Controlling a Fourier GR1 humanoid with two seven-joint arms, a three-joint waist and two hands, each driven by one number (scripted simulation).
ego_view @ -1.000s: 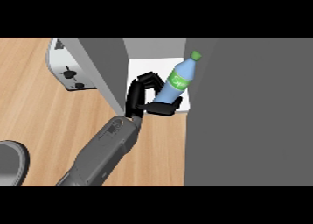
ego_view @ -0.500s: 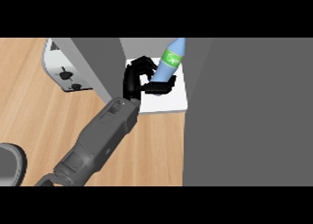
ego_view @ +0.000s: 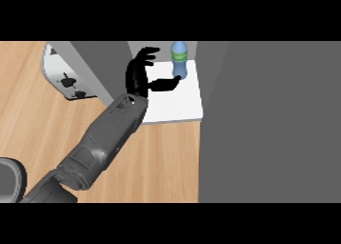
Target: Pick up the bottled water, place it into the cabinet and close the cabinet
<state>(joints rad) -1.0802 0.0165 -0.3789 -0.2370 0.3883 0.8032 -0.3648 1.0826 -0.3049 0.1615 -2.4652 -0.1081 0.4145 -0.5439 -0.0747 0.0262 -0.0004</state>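
Note:
The bottled water (ego_view: pixel 179 58), blue with a green label, stands upright at the back of the white cabinet floor (ego_view: pixel 177 102). My left hand (ego_view: pixel 139 76) is just to its left, inside the cabinet opening. The fingers are partly curled and open, pointing right toward the bottle. The thumb (ego_view: pixel 166 84) reaches toward the bottle's base; I cannot tell whether it touches. Nothing is held in the hand. My grey forearm (ego_view: pixel 106 138) runs in from the lower left. My right hand does not show.
A wide grey cabinet panel (ego_view: pixel 272 119) fills the right side of the view. A grey cabinet wall (ego_view: pixel 99 55) rises on the left, with a silver toaster (ego_view: pixel 66 76) beside it on the wooden counter (ego_view: pixel 25 124). A grey rounded object (ego_view: pixel 5 178) lies at the lower left.
My left hand carried the tilted bottle deeper into the cabinet and leftward. The bottle now stands upright, and the hand's fingers have opened off it.

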